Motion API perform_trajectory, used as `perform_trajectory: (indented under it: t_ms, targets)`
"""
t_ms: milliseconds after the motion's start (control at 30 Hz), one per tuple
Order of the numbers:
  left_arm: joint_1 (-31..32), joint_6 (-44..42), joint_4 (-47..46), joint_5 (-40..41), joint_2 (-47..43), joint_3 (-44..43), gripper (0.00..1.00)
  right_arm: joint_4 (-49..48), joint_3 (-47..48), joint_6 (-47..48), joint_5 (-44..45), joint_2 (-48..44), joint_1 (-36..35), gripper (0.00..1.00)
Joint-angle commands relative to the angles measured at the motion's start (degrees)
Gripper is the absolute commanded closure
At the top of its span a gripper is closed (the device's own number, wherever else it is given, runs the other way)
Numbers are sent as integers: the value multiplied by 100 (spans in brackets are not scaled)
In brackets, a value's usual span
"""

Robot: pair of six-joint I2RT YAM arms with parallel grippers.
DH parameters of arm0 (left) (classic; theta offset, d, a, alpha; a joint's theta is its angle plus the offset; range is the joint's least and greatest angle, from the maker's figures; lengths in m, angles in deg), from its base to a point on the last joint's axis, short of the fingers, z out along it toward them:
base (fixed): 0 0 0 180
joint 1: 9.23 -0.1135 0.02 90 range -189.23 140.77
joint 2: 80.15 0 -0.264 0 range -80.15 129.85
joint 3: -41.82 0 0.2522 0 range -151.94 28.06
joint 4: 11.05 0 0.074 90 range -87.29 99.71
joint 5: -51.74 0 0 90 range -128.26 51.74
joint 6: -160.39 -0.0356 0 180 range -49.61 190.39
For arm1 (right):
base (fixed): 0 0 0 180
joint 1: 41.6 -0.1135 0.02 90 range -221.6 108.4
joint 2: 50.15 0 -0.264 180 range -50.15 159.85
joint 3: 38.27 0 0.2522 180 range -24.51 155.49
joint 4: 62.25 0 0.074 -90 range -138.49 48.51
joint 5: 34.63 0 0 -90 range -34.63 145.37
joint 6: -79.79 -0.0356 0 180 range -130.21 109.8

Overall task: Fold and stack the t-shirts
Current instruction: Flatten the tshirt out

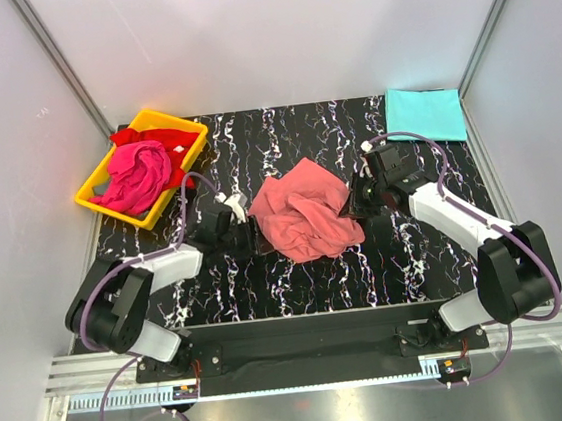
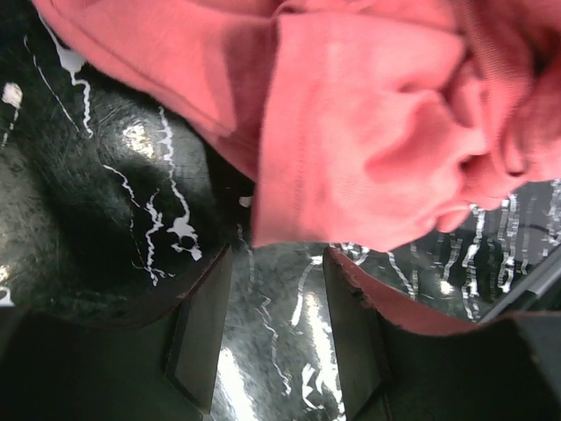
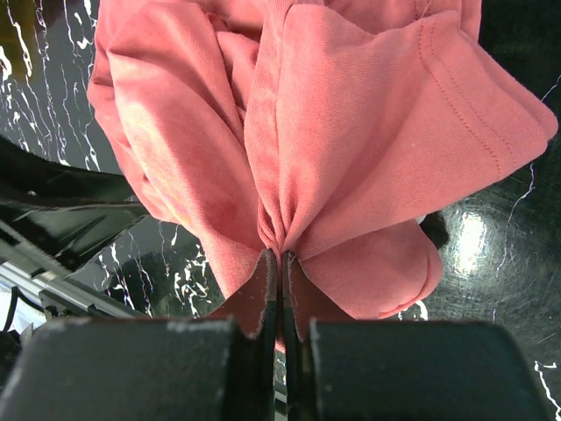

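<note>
Right gripper [image 3: 279,263] pinches a fold of the salmon-pink t-shirt [image 1: 303,211]. Left gripper [image 2: 276,261] stands spread, gripping nothing, just beside that shirt's edge.

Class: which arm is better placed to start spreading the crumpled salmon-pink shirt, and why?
Probably the right: the right gripper is shut on a fold of the salmon-pink shirt, while the left gripper stands open at its edge, gripping nothing.
</note>
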Motion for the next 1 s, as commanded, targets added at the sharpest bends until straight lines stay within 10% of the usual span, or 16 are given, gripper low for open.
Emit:
perform_trajectory:
  t_ms: [0, 167, 333, 500, 667, 800, 967]
  targets:
    - [38, -96, -642, -55, 190, -9, 49, -169, -3, 5, -24, -96, 5, 100]
    - [38, -175, -580, 7, 366, -256, 53, -125, -29, 41, 46, -166, 5, 100]
    - [47, -254, 304, -2, 174, -834, 100, 305, 321, 207, 387, -202, 5, 100]
    - [64, -798, 3832, 1735, -528, -3951, 100, 2033, 2375, 523, 2398, -237, 14, 100]
    - [73, -1326, 5412, 3301, -785, -6928, 100, 3021, 4641, 708, 3420, -254, 14, 100]
    - [64, -1397, 6264, 3602, -819, -8060, 100, 3338, 5192, 788, 3316, -543, 14, 100]
    - [64, -1195, 6293, 3435, -1442, -7447, 100, 3426, 4491, 665, 3017, -1124, 14, 100]
